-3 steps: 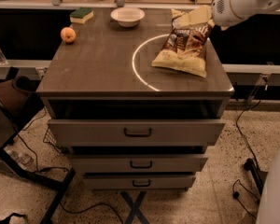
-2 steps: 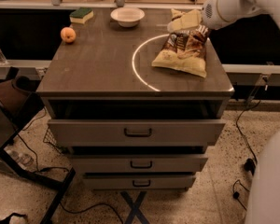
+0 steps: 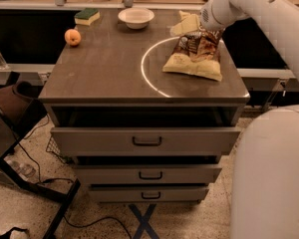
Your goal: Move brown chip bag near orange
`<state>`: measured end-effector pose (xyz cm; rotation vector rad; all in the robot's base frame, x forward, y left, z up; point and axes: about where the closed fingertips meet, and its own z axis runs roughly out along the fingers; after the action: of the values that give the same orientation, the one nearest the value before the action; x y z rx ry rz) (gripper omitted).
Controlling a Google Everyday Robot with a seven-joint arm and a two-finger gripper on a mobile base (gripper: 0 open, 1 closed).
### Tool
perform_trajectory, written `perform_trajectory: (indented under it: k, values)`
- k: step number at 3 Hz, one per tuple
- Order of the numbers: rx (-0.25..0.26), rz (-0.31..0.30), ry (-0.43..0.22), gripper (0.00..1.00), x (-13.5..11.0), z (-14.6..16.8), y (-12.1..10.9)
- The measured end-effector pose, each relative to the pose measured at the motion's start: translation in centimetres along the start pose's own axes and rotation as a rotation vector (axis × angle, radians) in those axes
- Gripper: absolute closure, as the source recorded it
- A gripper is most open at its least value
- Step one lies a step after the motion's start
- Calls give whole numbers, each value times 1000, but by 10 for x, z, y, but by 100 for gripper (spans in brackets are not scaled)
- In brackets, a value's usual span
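Observation:
The brown chip bag [image 3: 195, 54] lies on the right side of the cabinet top [image 3: 104, 68], inside a white ring of light, with my gripper's pale finger angled left over its top end. My gripper [image 3: 201, 28] is at that top end, at the tip of the white arm that comes in from the upper right. The arm's wrist hides where it meets the bag. The orange [image 3: 72, 37] sits near the far left edge of the top, well apart from the bag.
A white bowl [image 3: 135, 17] and a green-and-yellow sponge [image 3: 87, 16] sit at the back of the top. The top drawer [image 3: 147, 139] is pulled out slightly. My white base [image 3: 271, 173] fills the lower right. A dark stand [image 3: 10, 133] is at left.
The arm has swung left over the bag's top end, and my gripper's pale finger has moved leftward with it. My base now fills more of the lower right.

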<state>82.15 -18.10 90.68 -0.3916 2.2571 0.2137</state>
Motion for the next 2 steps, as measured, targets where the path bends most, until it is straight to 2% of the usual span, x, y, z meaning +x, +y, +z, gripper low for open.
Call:
perform_trajectory:
  k: [1,2]
  values:
    - [17,-10,10,18,-3,23,14]
    - [17,-11,15,41,-2,29,18]
